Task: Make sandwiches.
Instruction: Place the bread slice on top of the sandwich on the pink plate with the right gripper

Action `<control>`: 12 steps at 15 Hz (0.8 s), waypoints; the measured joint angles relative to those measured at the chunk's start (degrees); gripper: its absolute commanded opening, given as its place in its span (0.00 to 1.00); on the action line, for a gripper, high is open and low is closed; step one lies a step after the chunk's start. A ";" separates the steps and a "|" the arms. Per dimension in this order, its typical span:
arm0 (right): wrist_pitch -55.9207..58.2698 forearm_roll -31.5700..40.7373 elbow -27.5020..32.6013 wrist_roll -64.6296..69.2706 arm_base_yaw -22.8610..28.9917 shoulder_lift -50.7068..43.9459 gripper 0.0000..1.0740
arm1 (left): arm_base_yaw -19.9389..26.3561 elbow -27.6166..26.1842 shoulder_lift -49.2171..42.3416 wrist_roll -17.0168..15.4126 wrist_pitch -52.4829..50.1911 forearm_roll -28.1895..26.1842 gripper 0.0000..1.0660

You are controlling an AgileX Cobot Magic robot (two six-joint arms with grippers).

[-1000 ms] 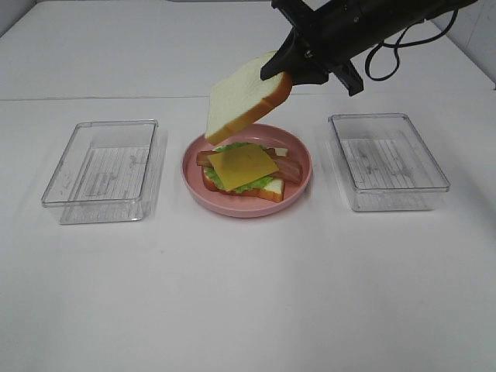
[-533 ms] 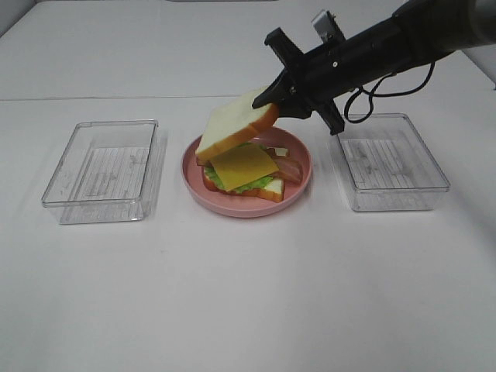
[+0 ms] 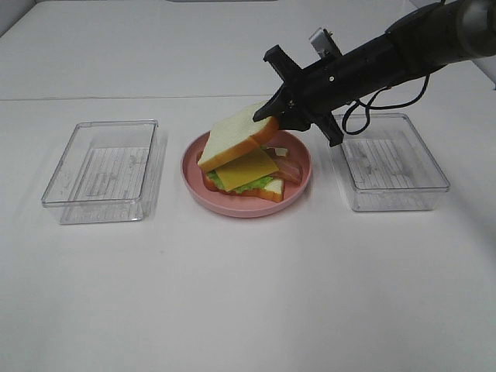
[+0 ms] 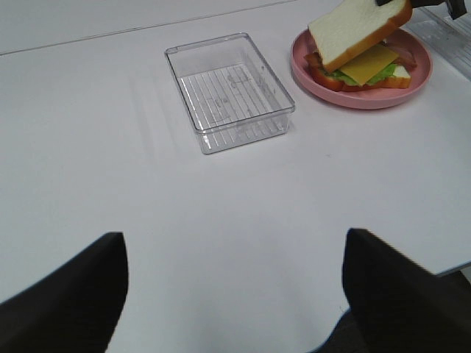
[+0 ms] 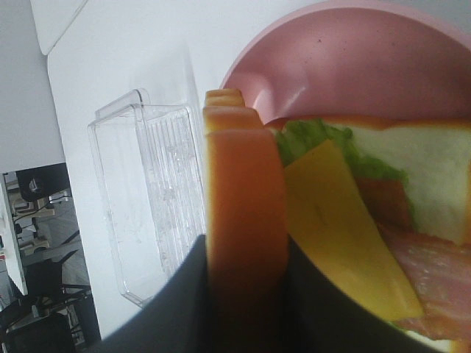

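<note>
right end effector gripping top bread slice, over cheese

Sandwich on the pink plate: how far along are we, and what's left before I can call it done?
Done: bottom bread, lettuce, bacon and cheese slice are stacked on the pink plate. In hand: the right gripper pinches the top bread slice, tilted, its low edge about at the stack. Left: lay it flat and release. The left gripper is open, away from the plate.
</note>
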 measured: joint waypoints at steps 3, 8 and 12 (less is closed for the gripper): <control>0.46 -0.23 0.00 0.00 0.00 0.00 0.56 | 0.00 0.00 0.00 0.00 0.00 0.00 0.72; 2.81 -6.76 0.00 0.17 0.00 -0.11 0.65 | 0.00 0.00 0.00 0.00 0.00 0.00 0.72; 4.13 -23.66 0.00 9.40 0.00 -3.61 0.65 | 0.00 0.00 0.00 0.00 0.00 0.00 0.72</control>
